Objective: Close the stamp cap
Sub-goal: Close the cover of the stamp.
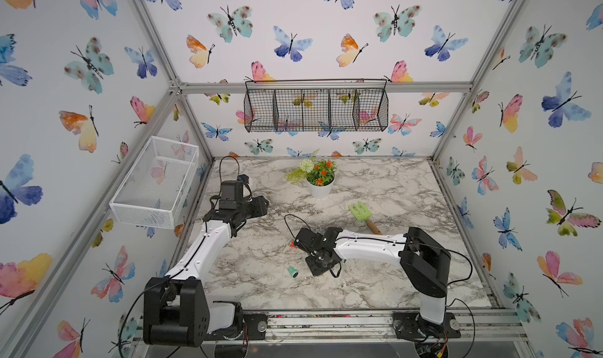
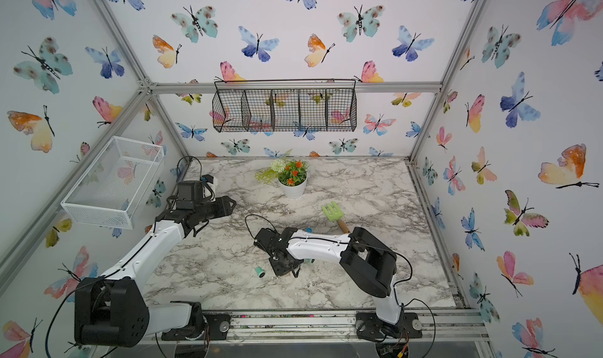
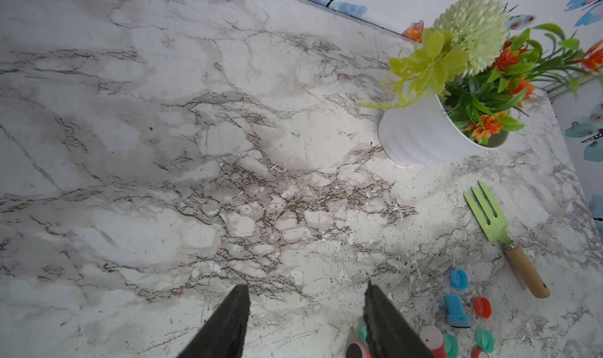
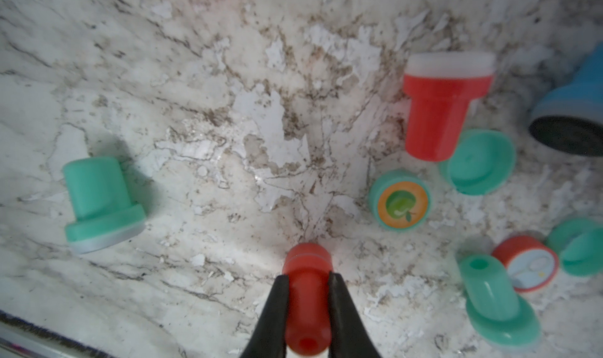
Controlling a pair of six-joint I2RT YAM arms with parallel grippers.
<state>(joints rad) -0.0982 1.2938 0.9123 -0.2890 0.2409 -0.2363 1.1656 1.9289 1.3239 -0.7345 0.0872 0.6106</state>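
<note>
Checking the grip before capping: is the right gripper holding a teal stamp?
No, the right wrist view shows the right gripper closed on a red stamp.

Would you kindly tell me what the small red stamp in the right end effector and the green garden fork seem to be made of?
The small red stamp: likely moulded plastic, smooth with a soft sheen. The green garden fork: thin flat tines, probably painted metal, matte; its handle looks like pale unfinished wood.

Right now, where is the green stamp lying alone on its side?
In both top views the green stamp lies on the marble table, front-centre, just left of the right end effector gripping a red stamp.
</note>
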